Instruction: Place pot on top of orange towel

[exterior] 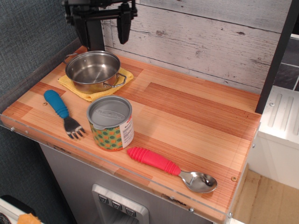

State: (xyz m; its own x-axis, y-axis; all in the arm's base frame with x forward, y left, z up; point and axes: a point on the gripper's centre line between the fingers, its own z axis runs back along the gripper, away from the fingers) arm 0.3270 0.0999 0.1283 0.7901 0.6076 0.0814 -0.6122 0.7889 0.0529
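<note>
The shiny steel pot (pixel 92 71) with wire loop handles sits upright on the yellow-orange towel (pixel 91 92) at the back left of the wooden counter. The towel's edges show around the pot at the front and right. My gripper (pixel 103 29) hangs above and behind the pot, against the plank wall, well clear of it. Its two black fingers (pixel 123 25) are spread apart and hold nothing.
A blue-handled fork (pixel 61 112) lies left of the patterned can with a grey lid (pixel 110 122). A red-handled spoon (pixel 169 169) lies near the front edge. The plank wall (pixel 196 37) runs behind, and a dark post (pixel 276 56) stands at the right.
</note>
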